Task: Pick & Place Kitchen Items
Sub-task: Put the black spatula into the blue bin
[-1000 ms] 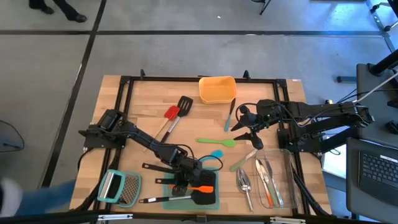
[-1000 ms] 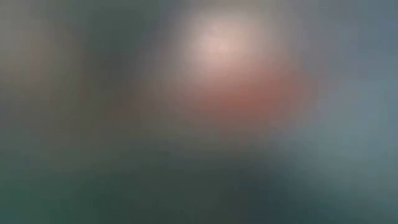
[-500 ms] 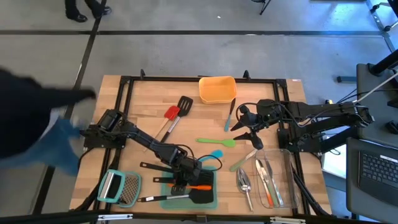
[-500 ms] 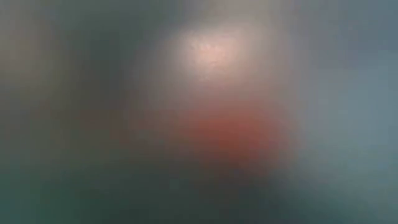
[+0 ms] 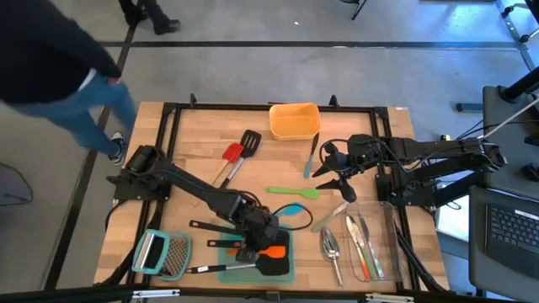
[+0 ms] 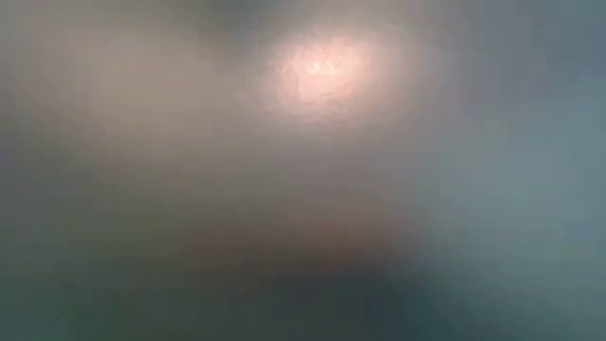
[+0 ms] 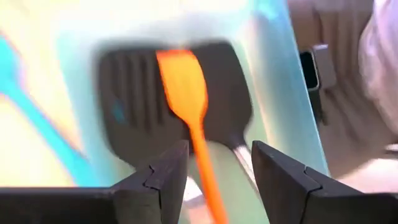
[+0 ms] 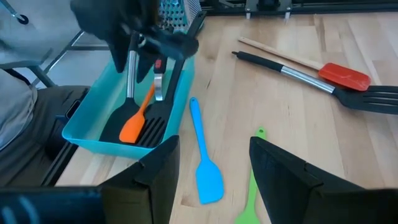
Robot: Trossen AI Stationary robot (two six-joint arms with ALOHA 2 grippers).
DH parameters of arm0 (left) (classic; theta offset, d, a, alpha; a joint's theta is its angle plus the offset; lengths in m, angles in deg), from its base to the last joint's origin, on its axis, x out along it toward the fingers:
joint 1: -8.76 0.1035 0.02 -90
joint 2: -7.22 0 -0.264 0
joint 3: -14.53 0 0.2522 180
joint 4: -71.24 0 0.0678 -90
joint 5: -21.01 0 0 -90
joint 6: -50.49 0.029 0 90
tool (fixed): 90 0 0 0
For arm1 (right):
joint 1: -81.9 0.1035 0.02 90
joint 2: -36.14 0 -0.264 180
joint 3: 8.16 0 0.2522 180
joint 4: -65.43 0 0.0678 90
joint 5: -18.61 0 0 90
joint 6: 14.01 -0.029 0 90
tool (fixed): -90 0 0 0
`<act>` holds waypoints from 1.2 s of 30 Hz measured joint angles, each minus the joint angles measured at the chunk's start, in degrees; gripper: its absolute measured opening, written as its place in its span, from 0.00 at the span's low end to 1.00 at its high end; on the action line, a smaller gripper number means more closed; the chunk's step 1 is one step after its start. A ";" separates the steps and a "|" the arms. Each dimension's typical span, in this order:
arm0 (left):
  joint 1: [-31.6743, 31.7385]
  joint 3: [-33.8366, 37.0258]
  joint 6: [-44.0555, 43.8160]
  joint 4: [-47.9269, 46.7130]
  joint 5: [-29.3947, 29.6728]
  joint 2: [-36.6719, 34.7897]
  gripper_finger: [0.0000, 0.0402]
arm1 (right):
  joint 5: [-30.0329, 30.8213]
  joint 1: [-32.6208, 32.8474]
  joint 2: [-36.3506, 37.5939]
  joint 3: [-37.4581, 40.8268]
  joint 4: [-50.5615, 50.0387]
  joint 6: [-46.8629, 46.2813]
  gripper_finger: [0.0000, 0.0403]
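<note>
Left gripper: over the teal tray at the table's near edge; its fingers stand apart on either side of the orange spatula's handle, not clamped on it
Orange spatula: lies in the teal tray across a black turner; its blade rests on the turner's slotted head
Right gripper: hangs above the right half of the table, jaws parted, nothing between them
Blue spatula: flat on the wood just beside the tray
Green spatula: on the wood near the table's middle
Red spatula and a second black turner: side by side farther back
Cutlery: in the clear container, right front; the spoon just left of it
Orange container: at the far edge
Grater: left front corner
Low view: too blurred to tell anything
</note>
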 joint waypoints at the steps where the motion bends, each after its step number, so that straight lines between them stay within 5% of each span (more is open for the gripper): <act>1: 0.28 -1.39 2.50 0.03 1.71 -0.18 0.42 | 0.00 0.00 0.00 -0.01 0.06 -0.14 0.49; 12: -3.18 -6.49 32.90 10.05 12.85 -7.82 0.38 | -0.14 0.66 -0.01 0.00 4.01 -3.54 0.49; 20: -3.93 -2.01 36.77 14.08 5.92 -9.06 0.36 | -0.11 1.93 -0.15 -0.02 7.44 -4.89 0.49; 26: -1.90 3.69 39.40 21.92 9.36 -10.29 0.33 | 0.50 1.93 -0.93 -0.01 10.19 -4.66 0.49; 32: 2.44 7.03 41.75 29.38 -4.37 -11.60 0.28 | 0.50 1.93 -2.41 -0.03 13.43 -3.12 0.49; 36: 5.47 8.24 40.97 31.65 -6.76 -11.69 0.24 | 0.50 1.93 -3.79 -0.02 13.49 -2.96 0.49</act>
